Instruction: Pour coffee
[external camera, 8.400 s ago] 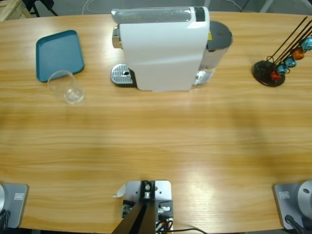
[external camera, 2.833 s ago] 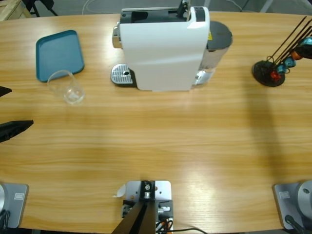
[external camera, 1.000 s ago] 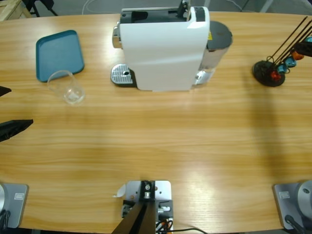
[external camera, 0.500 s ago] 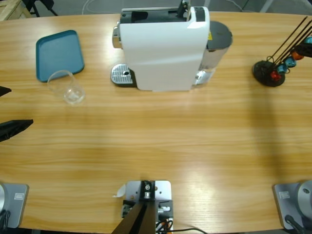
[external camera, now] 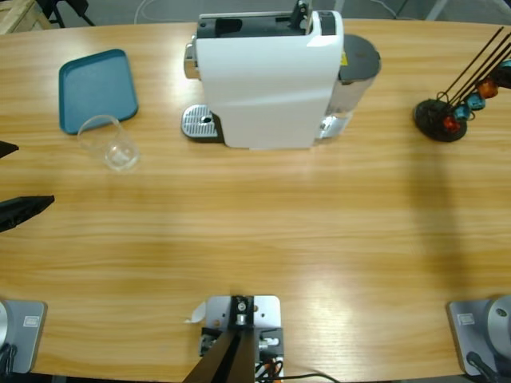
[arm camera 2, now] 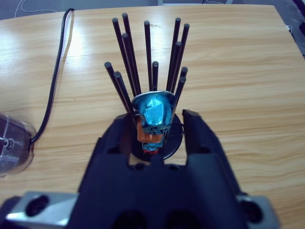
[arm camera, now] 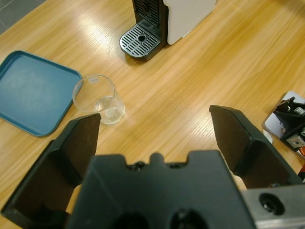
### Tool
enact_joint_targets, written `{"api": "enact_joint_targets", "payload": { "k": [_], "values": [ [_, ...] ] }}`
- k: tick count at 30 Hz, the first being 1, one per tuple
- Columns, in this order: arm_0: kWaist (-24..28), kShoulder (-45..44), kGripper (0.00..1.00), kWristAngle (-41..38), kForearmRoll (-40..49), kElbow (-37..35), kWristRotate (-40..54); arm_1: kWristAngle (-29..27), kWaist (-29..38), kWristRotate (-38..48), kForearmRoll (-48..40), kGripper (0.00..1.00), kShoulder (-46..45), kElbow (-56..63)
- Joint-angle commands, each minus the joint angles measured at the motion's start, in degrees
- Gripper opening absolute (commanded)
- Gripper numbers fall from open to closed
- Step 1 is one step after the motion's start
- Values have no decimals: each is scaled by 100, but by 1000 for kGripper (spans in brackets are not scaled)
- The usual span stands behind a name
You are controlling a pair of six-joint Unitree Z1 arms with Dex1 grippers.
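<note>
The long wooden table (external camera: pixel 319 239) carries 1 white coffee machine (external camera: pixel 267 80) at its far side, top flap raised. Its drip grate (external camera: pixel 200 124) sticks out on the left with nothing on it. Well to the left lies a blue tray (external camera: pixel 96 88). A clear glass (external camera: pixel 112 144) stands upright just beside the tray's near corner. It looks clear to me, and I cannot make out any coffee in it or anywhere else. Far to the right is a black rack (external camera: pixel 439 120) of thin rods holding small capsules.

The left gripper (arm camera: pixel 157 119) hangs over the table's left end, near the glass but apart from it. Its 2 fingers are spread wide with nothing between them.

The right gripper (arm camera 2: pixel 156 119) is at the rack. A blue capsule (arm camera 2: pixel 153 112) sits right at its tip with an orange capsule (arm camera 2: pixel 142 133) just below. I cannot tell whether it pinches the blue one.
</note>
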Motion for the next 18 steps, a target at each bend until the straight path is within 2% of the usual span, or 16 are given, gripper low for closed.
{"api": "enact_joint_targets", "payload": {
  "k": [1,2,5,8,11,13,18],
  "values": [
    [50,-44,1000,-33,-77,244,-34,-19,-98,-62,-98,257,173,95],
    [50,-44,1000,-33,-77,244,-34,-17,-101,-62,-98,214,174,96],
    [50,-44,1000,-33,-77,244,-34,-3,-106,-64,-98,204,181,96],
    [50,-53,1000,-33,-77,244,-34,11,-106,-71,-93,93,181,105],
    [50,-53,1000,-33,-77,244,-34,127,-106,-80,-70,87,166,105],
    [50,-62,1000,-33,-77,246,-34,208,-106,-108,-70,0,148,105],
    [50,-84,1000,-25,-77,253,-34,189,-106,-115,-39,0,79,100]
  ]
}}
